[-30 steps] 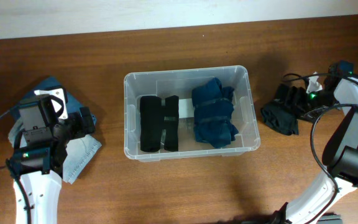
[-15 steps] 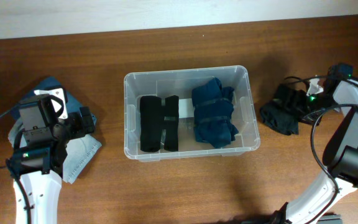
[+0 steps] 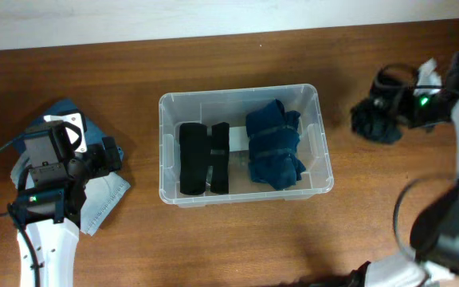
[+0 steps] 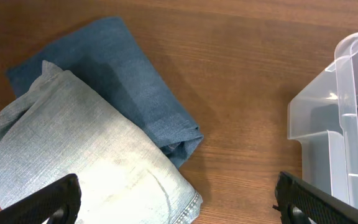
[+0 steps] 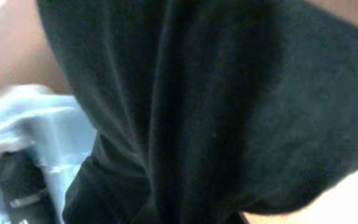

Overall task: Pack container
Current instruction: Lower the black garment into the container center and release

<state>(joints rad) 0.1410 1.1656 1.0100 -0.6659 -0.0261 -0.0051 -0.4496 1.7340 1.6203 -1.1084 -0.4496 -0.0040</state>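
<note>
1. Container (image 3: 166, 163): you find it at the centre of the table (image 3: 237, 239), upright and open-topped, with its far left corner in the left wrist view (image 4: 347, 124).
2. Contents: a black roll (image 3: 203, 157) in the left half and a dark blue bundle (image 3: 274, 145) in the right half.
3. Left gripper (image 3: 108, 155): your jaws stand wide apart and hold nothing, above a light denim fold (image 4: 86, 162) that lies on a darker blue fold (image 4: 123, 81), left of the container.
4. Right gripper (image 3: 409, 108): your jaws clamp a bunched black cloth (image 3: 379, 119) to the right of the container and apart from it. That cloth fills the right wrist view (image 5: 197, 106).
</note>
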